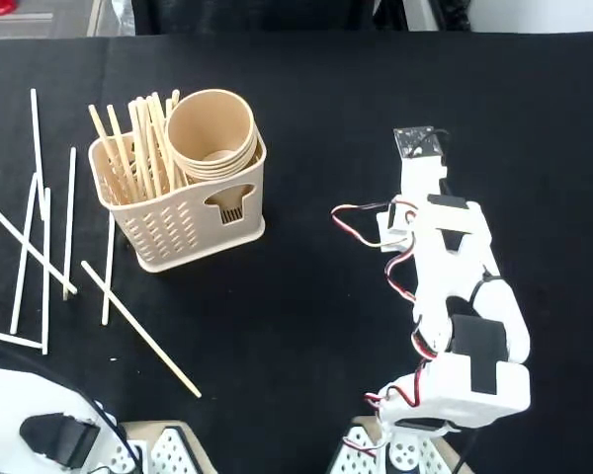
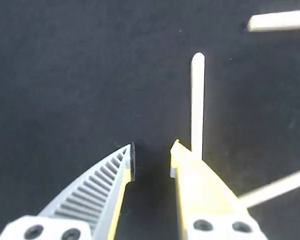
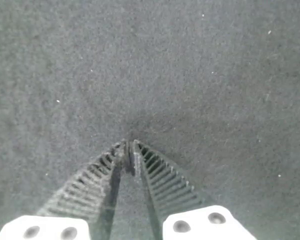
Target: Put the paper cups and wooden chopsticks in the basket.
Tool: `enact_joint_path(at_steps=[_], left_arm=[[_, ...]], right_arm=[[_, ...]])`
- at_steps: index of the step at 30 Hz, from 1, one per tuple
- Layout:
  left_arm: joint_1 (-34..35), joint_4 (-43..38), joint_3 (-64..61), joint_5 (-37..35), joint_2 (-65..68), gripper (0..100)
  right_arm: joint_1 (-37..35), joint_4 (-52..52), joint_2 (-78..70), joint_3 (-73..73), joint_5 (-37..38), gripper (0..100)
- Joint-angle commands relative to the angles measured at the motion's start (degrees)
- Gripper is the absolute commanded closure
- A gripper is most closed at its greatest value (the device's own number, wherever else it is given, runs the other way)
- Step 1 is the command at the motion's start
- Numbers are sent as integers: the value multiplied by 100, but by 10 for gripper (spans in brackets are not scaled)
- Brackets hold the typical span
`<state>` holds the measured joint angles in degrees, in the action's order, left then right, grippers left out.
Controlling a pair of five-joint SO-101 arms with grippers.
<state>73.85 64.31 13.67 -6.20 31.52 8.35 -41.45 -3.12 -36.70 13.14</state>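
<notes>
A beige slotted basket [image 1: 193,212] stands left of centre and holds stacked paper cups [image 1: 212,133] and several wooden chopsticks [image 1: 138,148]. More chopsticks lie loose on the black cloth left of it, one long stick [image 1: 138,329] slanting toward the front. In the left wrist view my left gripper [image 2: 152,154] hovers low over the cloth, open by a narrow gap with nothing between the fingers; a chopstick [image 2: 197,100] lies just beside its yellow finger [image 2: 200,185]. My right gripper [image 3: 129,150] is shut on nothing above bare cloth, and sits right of the basket [image 1: 420,143].
Two further chopstick ends [image 2: 280,21] [image 2: 277,187] lie near the left gripper. The white right arm [image 1: 465,296] stretches from the front edge toward the table's middle. Part of the left arm [image 1: 49,434] shows at the front left corner.
</notes>
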Motion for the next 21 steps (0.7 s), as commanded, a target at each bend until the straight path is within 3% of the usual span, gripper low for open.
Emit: enact_joint_path(at_steps=[1, 10, 16, 21], left_arm=[[-127, 633, 857, -70, -510, 846], [-470, 149, 1068, -79, 457, 826], [-242, 105, 1710, -229, 1582, 832], [-163, 440, 2308, -176, 1908, 977]], right_arm=[[44, 35, 66, 31, 53, 986], [44, 35, 75, 31, 53, 986], [44, 35, 75, 31, 53, 986], [44, 35, 75, 31, 53, 986]])
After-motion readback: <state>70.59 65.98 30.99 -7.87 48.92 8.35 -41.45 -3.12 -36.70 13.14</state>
